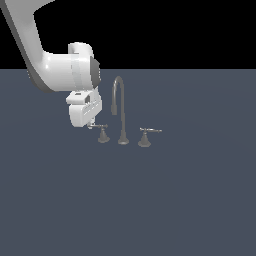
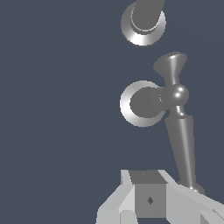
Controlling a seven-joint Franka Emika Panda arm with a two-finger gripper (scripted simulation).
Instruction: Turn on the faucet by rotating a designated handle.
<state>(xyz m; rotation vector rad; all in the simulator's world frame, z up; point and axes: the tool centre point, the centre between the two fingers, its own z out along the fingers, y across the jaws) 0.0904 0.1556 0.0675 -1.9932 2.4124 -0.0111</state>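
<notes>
Exterior view, left to right: white robot gripper [image 1: 90, 125] sits at the tip of the thin grey metal lever handle [image 1: 98, 126], left of the dull-grey gooseneck faucet [image 1: 120, 107]. Can't tell if its fingers are spread or closed. Lever looks stiff, slick; I'd push near the tip.

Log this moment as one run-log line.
stage: approach | gripper: at tip of handle, jaw state unclear | faucet: upright | other handle: untouched

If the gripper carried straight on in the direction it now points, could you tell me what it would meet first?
Most likely the handle: the gripper points down at the lever's tip. Depth is unclear; if it just misses, only the bare floor lies below.
</notes>
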